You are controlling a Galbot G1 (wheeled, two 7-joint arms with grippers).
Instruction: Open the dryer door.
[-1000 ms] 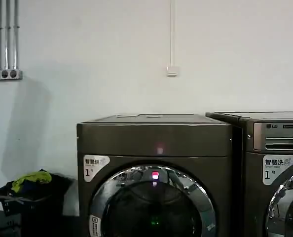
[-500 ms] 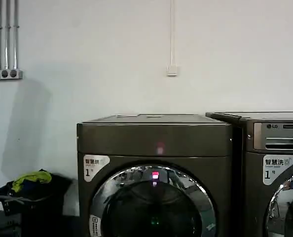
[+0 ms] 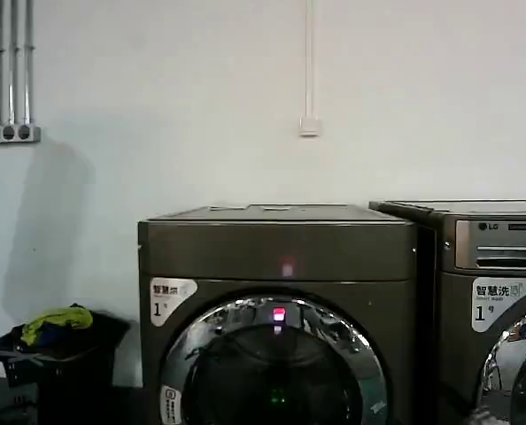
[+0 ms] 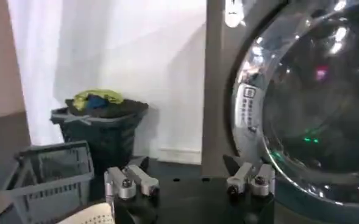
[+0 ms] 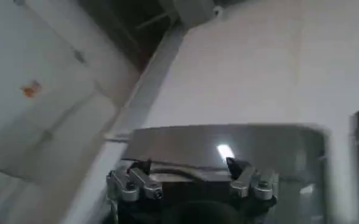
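Nothing is shifting since before: the door (image 3: 276, 367) is sitting closed at six o'clock on the dryer (image 3: 276, 248), left gripper (image 4: 190, 182) (spread) facing it, right gripper (image 5: 191, 182) also spread.

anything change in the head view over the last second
Nothing moved apart from reflections shifting slightly in the chrome ring. The dryer door is shut as before on the dryer, and the laundry basket sits where it was.

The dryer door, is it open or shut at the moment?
Shut. The dryer door lies flat in the front of the dryer, its chrome ring flush with the panel; no drum opening shows.
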